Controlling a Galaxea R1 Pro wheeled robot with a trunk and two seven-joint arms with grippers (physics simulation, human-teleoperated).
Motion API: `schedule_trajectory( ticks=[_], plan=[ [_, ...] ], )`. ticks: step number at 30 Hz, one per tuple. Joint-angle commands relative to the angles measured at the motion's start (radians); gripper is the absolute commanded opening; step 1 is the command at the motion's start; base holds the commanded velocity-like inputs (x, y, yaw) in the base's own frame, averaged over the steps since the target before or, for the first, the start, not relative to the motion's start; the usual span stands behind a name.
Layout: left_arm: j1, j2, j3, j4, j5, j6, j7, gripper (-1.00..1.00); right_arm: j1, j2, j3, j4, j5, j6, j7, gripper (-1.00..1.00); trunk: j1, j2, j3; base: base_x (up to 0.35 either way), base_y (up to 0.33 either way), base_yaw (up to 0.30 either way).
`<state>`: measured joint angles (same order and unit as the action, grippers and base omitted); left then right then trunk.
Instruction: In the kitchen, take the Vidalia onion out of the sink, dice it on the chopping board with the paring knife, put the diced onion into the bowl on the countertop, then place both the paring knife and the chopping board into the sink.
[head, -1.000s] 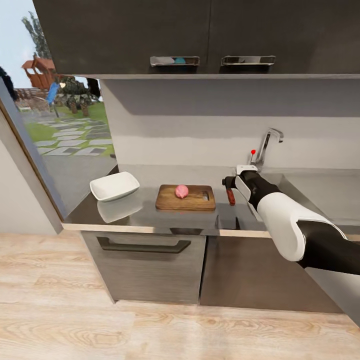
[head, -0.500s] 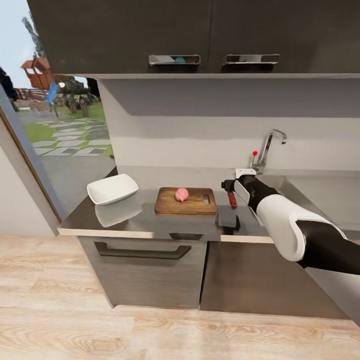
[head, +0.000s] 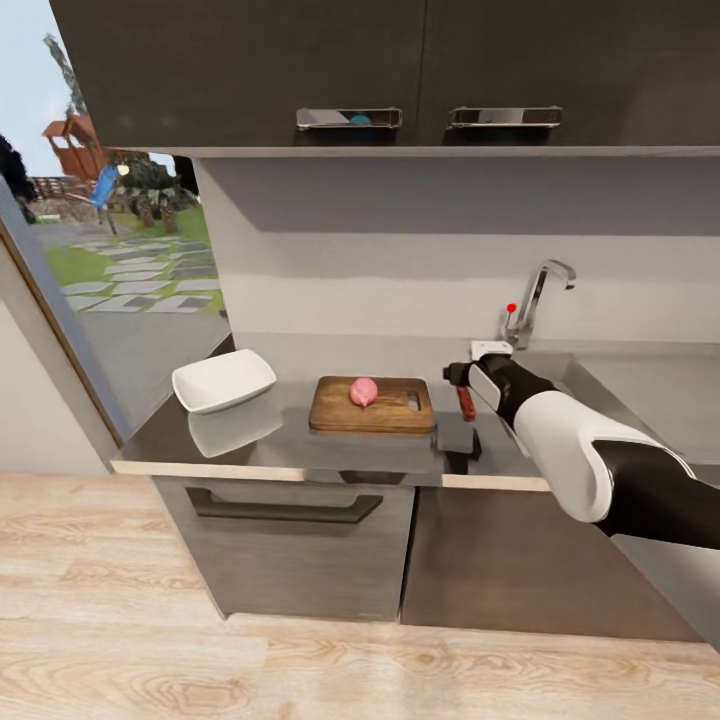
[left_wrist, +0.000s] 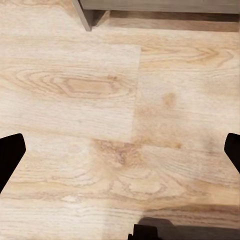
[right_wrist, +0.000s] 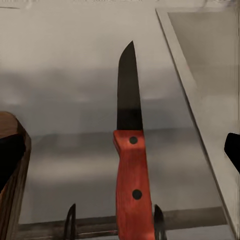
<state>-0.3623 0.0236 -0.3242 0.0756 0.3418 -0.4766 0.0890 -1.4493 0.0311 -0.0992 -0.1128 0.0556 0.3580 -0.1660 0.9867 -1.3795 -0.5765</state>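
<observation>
The pinkish Vidalia onion (head: 363, 391) rests whole on the brown chopping board (head: 372, 408), on the grey countertop (head: 290, 440). Left of the board stands the white bowl (head: 223, 380). The paring knife (head: 465, 402) lies flat on the counter just right of the board, between board and sink (head: 660, 390). My right gripper (head: 457, 376) hovers open right over it. In the right wrist view the red handle and dark blade of the paring knife (right_wrist: 131, 180) lie between the spread fingers (right_wrist: 233, 150), with the board's corner (right_wrist: 22, 165) beside them. My left gripper (left_wrist: 120, 155) hangs open over the wood floor.
A chrome tap (head: 535, 300) with a red knob stands behind the sink. Dark wall cabinets (head: 400, 70) hang above the counter. A glass door (head: 110, 280) is at the left, a drawer front (head: 285, 510) below the counter, and pale wood floor (head: 300, 660) in front.
The head view has shifted slightly. The right gripper stays open over the knife, and onion, board and bowl have not moved.
</observation>
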Motion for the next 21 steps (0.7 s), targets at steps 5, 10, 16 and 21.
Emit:
schedule_trajectory(
  ticks=[5, 10, 16, 21],
  plan=[
    [-0.001, -0.001, -0.009, 0.004, 0.003, -0.005, 0.003, 1.00, 0.000, -0.022, -0.008, 0.012, -0.004, -0.001, -0.001, 1.00, 0.000, -0.001, -0.001, 0.003, 0.000, 0.000],
    [-0.001, -0.003, -0.009, 0.004, 0.003, -0.005, 0.003, 1.00, 0.000, -0.029, -0.008, 0.018, -0.056, -0.003, -0.001, 1.00, 0.000, -0.001, -0.001, 0.000, 0.000, 0.000],
    [-0.001, -0.004, -0.009, 0.004, 0.003, -0.005, 0.003, 1.00, 0.000, -0.030, -0.007, 0.021, -0.085, -0.004, -0.001, 1.00, 0.000, -0.001, -0.001, 0.000, 0.000, 0.000],
    [-0.001, -0.004, -0.009, 0.004, 0.003, -0.005, 0.004, 1.00, 0.000, -0.030, -0.007, 0.022, -0.086, -0.004, -0.001, 1.00, 0.000, -0.001, -0.001, 0.000, 0.000, 0.000]
  ],
)
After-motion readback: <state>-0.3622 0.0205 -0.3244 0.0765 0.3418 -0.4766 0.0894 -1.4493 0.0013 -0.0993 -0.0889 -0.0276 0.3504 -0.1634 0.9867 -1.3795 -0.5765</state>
